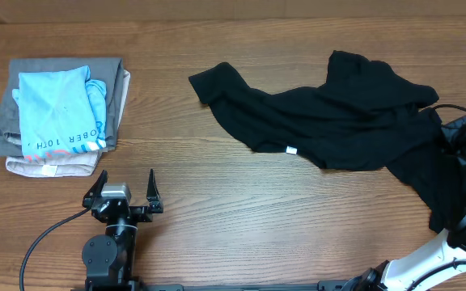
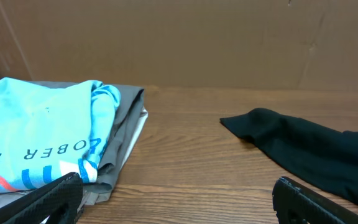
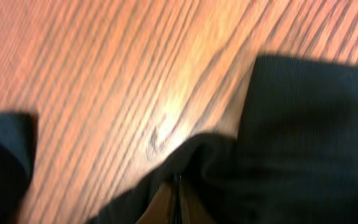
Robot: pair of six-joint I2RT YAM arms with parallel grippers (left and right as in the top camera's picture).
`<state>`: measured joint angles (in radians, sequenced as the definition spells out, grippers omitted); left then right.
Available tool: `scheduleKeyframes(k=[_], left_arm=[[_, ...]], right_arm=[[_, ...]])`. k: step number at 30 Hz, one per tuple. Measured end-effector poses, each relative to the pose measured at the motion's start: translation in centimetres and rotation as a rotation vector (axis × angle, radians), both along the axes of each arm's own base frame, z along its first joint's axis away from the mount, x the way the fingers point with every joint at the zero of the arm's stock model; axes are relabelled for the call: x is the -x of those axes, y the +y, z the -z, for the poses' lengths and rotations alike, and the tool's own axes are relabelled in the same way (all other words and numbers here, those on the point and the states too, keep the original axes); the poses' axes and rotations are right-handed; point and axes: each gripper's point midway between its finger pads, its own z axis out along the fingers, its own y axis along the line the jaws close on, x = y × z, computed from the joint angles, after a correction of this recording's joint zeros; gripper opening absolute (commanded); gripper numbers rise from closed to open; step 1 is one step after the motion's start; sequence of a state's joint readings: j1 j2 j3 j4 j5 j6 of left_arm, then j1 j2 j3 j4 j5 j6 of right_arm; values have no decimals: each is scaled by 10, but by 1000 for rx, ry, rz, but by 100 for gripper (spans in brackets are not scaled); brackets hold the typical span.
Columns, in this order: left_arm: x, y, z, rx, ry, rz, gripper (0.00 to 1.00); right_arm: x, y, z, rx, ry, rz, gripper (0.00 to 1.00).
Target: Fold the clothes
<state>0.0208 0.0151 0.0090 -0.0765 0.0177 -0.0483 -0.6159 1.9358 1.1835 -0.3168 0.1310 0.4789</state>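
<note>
The black shirt (image 1: 338,121) lies rumpled across the right half of the tabletop (image 1: 217,218). Its long axis runs on a slant, from a sleeve-like corner pointing toward the far left down to the near right edge, where the cloth bunches up against the right arm. A small white tag (image 1: 291,149) shows on its near hem. The right end effector (image 3: 178,190) is closed tight, and in its wrist view a fold of the black cloth is gathered and pinched between its fingers, just above the wood. The left end effector (image 1: 124,190) is raised at the near left, its fingers spread as wide as they go, gripping nothing and well apart from the black shirt. Beyond it, at the far left, sits a pile of folded clothes (image 1: 118,89) with a light-blue shirt (image 1: 55,105) on top.
</note>
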Motion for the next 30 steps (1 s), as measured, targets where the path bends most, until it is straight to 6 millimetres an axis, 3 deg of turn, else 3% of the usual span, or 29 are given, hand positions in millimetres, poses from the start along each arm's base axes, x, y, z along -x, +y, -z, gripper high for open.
scheduleKeyframes(k=[9,15,23,27,30], left_arm=[[0,0,0,0,0,0,100],[0,0,0,0,0,0,100],[0,0,0,0,0,0,100],[0,0,0,0,0,0,100],[0,0,0,0,0,0,100]], right_arm=[[11,-20,-3,17,-11,50,4],[25,-22,1,-18,42,70,4],[12,-46,-31,13,-25,81,4],[6,-36,-37,-52,-35,47,4],[-1,-28,-51,-103,-35,-1,4]])
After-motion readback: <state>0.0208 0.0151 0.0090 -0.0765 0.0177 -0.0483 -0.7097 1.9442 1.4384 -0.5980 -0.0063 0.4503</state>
